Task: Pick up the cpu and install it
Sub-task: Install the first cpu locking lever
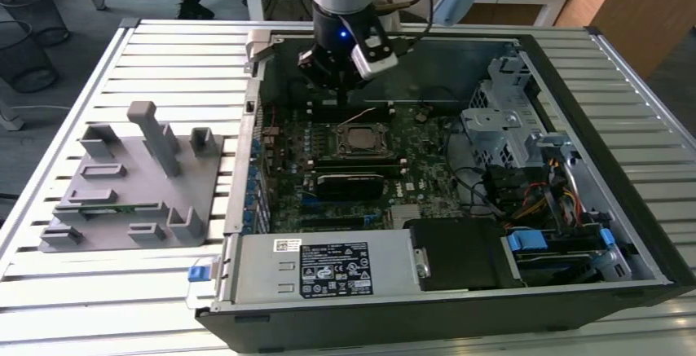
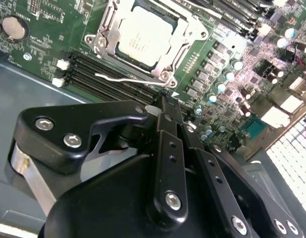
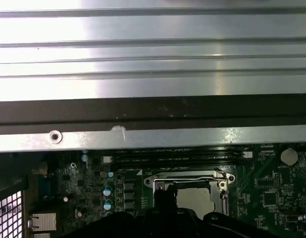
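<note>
In the first wrist view the pincer's dark body covers the lower edge of the cpu (image 3: 195,198), low in the frame. In the second wrist view the pincer (image 2: 165,106) closes together, its tips hiding the memory slots (image 2: 108,82) beneath.

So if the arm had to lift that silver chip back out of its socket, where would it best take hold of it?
Probably by two opposite edges, coming straight down from above. The cpu lies flat and low inside the socket frame, so only its thin rim offers a hold, and the metal frame crowds every side. The tool hangs just beyond the socket.
</note>
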